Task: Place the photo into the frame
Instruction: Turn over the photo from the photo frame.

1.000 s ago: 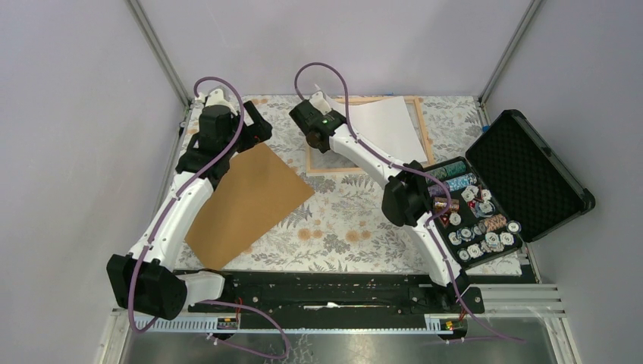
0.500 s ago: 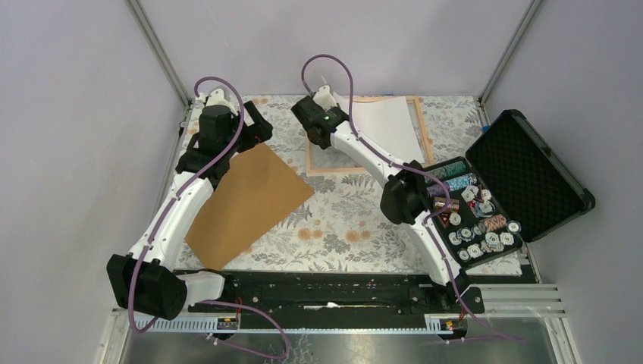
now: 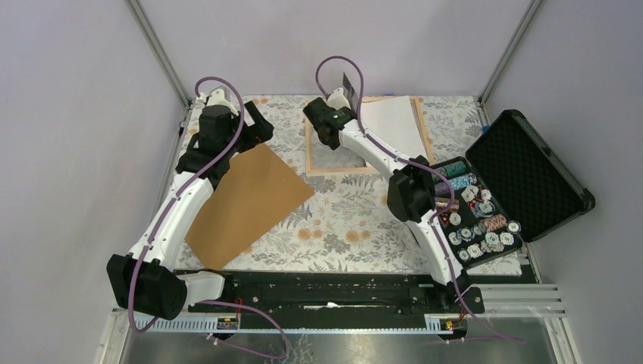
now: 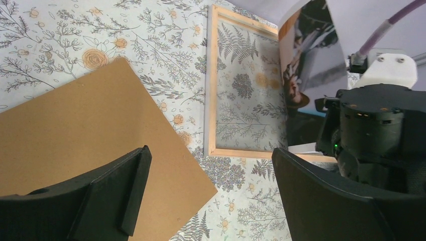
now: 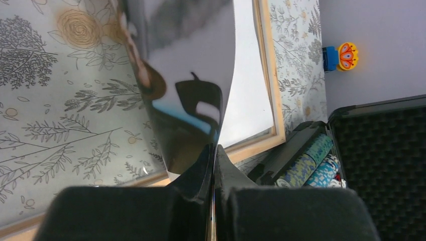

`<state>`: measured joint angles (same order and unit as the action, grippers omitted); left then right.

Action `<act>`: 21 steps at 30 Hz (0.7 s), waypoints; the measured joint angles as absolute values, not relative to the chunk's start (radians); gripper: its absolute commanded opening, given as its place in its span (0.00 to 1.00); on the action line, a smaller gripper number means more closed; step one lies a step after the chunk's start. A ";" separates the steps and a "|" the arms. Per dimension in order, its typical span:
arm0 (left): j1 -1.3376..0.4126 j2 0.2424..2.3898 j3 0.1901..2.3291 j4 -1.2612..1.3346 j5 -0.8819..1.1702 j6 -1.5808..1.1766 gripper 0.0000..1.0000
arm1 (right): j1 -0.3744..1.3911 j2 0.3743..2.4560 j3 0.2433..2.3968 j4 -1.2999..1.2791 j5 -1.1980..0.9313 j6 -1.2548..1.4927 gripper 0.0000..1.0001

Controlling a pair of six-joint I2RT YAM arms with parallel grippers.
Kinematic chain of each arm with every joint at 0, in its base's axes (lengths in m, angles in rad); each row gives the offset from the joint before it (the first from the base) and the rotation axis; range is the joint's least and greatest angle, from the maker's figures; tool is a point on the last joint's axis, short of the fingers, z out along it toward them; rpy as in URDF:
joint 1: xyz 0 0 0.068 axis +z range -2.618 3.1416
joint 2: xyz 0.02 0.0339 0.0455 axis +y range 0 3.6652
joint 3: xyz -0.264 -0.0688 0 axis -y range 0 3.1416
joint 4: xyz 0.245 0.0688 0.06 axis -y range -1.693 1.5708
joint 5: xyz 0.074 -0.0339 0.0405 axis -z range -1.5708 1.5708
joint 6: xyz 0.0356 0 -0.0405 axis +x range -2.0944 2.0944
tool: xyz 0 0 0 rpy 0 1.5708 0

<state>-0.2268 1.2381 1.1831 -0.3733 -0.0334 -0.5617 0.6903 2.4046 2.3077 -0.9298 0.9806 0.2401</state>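
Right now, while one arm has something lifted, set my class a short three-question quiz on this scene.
1. True or false: the left gripper grips the brown board.
2. What is the right gripper pinching? A the photo; B the frame; C the brown board.
3. Fill in: the frame lies flat on the floral ____.
Key: 1 false, it hangs open above the brown board. 2 A. 3 cloth.
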 measured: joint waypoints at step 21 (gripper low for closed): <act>-0.227 1.238 1.183 -0.373 -0.030 -0.562 0.99 | 0.687 2.283 2.261 -0.916 0.995 0.227 0.42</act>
